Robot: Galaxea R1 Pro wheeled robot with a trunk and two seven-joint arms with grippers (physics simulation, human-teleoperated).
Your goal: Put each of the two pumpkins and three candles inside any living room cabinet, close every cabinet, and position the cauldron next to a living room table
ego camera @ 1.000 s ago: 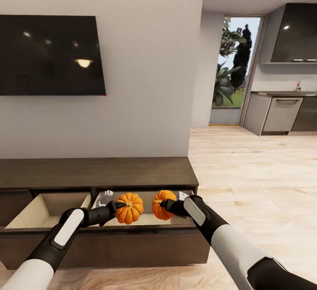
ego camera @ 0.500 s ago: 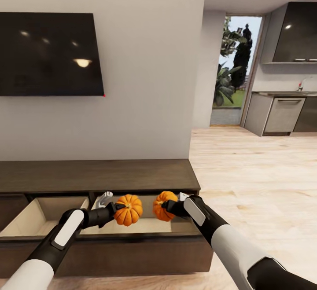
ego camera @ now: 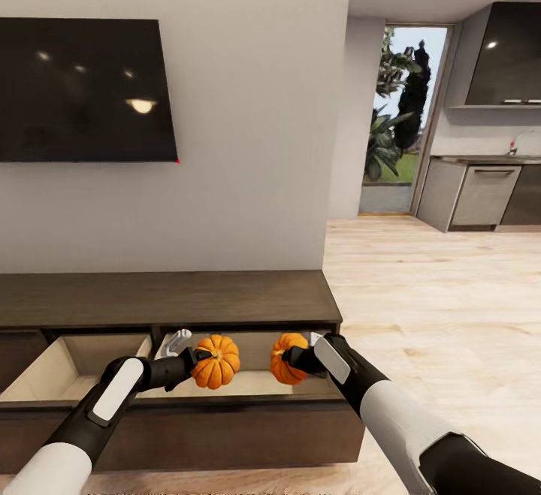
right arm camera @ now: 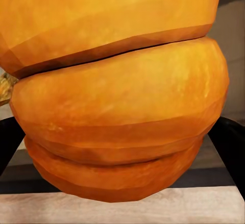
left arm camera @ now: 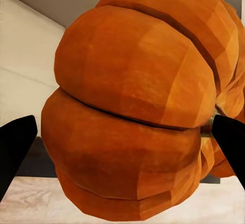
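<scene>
Both orange ribbed pumpkins hang over the open right drawer of the long dark-brown cabinet. My left gripper is shut on the left pumpkin, which bulges between the black fingertips in the left wrist view as pumpkin. My right gripper is shut on the right pumpkin, seen close up as pumpkin in the right wrist view. Candles, cauldron and table are out of view.
The cabinet has two pale-lined drawers pulled open; the small grey metal piece over the right one is part of my left arm's wrist. A black TV hangs above. Light wood floor runs right to grey kitchen units.
Both pumpkins have sunk a little lower toward the open right drawer, the right one also shifting slightly right. The camera has moved closer to the cabinet since a second ago.
</scene>
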